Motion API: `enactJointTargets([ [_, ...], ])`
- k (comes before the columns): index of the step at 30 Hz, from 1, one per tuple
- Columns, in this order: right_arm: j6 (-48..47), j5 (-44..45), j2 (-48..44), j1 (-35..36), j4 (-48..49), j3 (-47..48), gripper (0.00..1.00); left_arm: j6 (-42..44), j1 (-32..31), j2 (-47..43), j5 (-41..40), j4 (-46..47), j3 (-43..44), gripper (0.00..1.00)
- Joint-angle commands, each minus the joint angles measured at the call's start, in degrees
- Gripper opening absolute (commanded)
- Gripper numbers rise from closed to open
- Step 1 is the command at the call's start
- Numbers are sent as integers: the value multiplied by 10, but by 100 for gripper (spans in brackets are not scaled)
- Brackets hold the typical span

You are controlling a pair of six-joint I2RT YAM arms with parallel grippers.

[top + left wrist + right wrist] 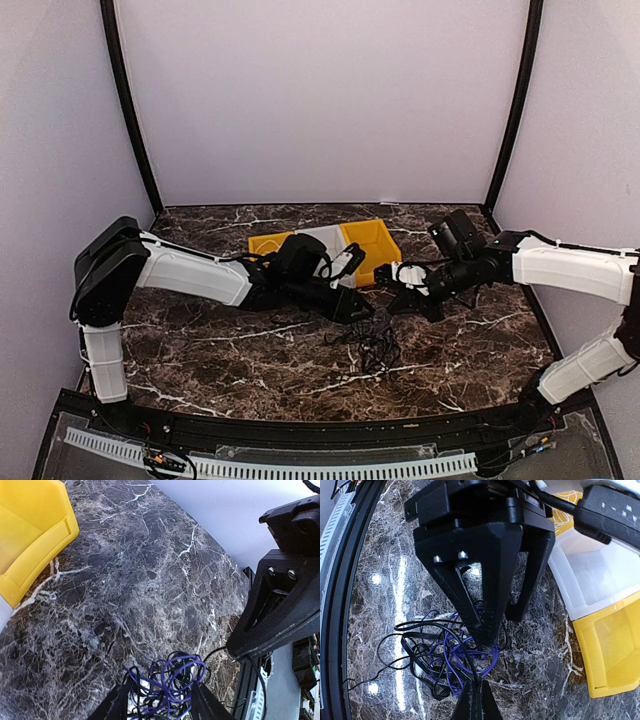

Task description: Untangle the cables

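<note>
The cables (372, 345) lie in one tangle of purple and black cords on the marble table; a pale cord shows in one yellow bin. My left gripper (358, 308) is open, its jaws standing on either side of the tangle (172, 680) in the left wrist view, low over it (160, 687). My right gripper (396, 298) is just right of it. In the right wrist view its fingertips (477, 682) are pressed together on a black cable (465, 655) that runs out of the tangle (435, 655). The left gripper (497, 627) hangs over the same heap.
Yellow bins (372, 245) with a white bin (325, 238) between them stand behind the grippers; they also show in the right wrist view (607, 650). The black front rail (340, 605) runs near the tangle. The right arm's black body (280, 605) is close beside the left gripper.
</note>
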Motion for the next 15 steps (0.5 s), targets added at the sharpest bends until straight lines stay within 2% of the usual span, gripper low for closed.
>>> enactJointTargets([
  [1, -4, 1, -5, 5, 4, 14, 0, 15, -1, 23, 20, -6, 44, 44],
  [7, -4, -4, -9, 6, 4, 18, 0, 21, -1, 45, 42, -6, 68, 43],
  [12, -3, 7, -10, 6, 9, 4, 0, 34, -1, 56, 108, 15, 65, 42],
  [15, 1, 6, -12, 5, 16, -6, 0, 41, -1, 62, 131, 25, 65, 38],
])
